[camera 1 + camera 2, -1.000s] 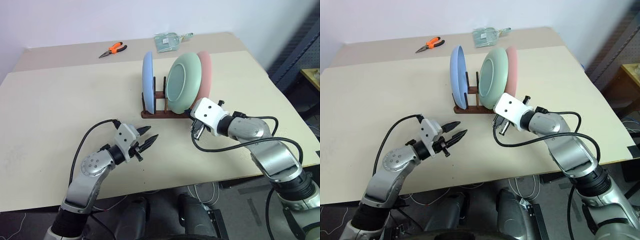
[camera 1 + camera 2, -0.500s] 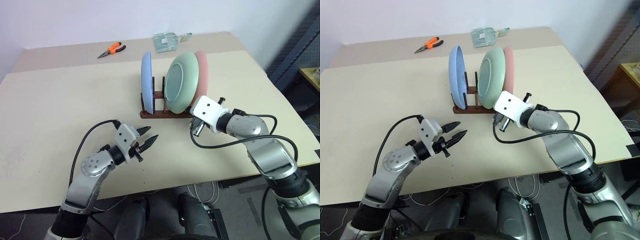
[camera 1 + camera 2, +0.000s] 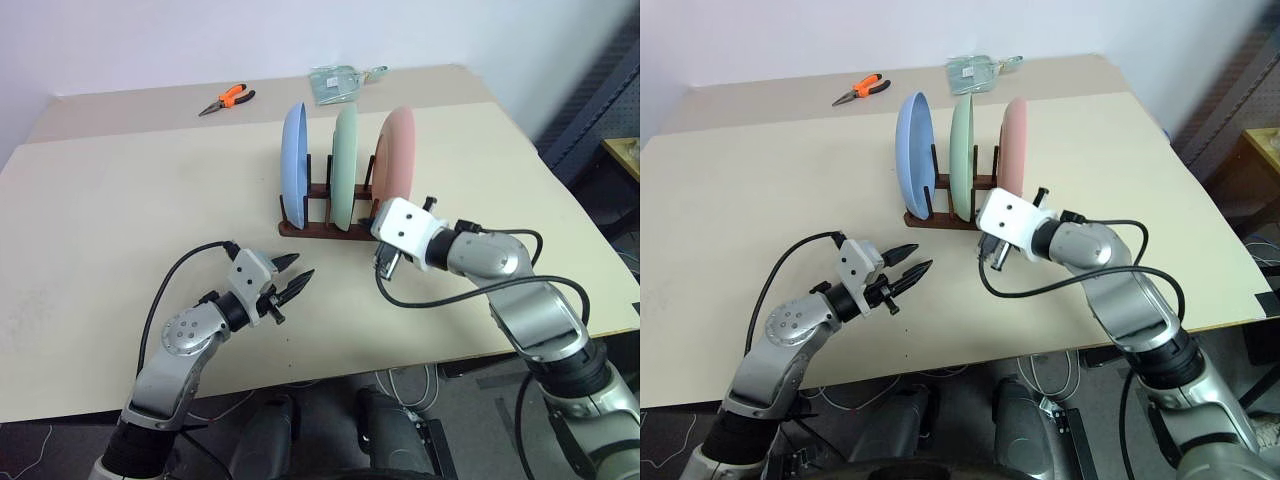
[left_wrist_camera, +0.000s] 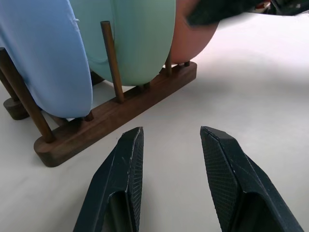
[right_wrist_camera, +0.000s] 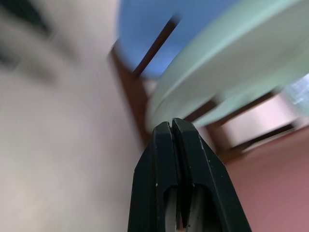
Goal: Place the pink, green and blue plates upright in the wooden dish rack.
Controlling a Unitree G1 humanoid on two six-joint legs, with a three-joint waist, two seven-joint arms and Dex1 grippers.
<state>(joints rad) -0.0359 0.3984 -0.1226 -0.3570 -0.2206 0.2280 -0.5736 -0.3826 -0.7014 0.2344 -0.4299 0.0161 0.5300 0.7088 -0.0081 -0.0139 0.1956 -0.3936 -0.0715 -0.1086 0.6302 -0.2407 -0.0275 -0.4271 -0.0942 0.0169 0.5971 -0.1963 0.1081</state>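
Dark-brown wooden dowel dish rack [image 3: 318, 222] holds blue [image 3: 294, 163], green [image 3: 345, 165], pink [image 3: 395, 160] plates upright; left gripper [image 3: 296, 278] parted, empty; right gripper [image 5: 173, 133] pressed closed, empty.

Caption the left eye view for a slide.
Blue plate, green plate and pink plate upright in the wooden dish rack.

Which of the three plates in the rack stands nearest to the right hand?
The pink plate, at the rack's right end; the green plate and blue plate stand farther from the right hand.

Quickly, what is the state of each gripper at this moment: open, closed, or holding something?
Left gripper: open, holding nothing.
Right gripper: closed, holding nothing.
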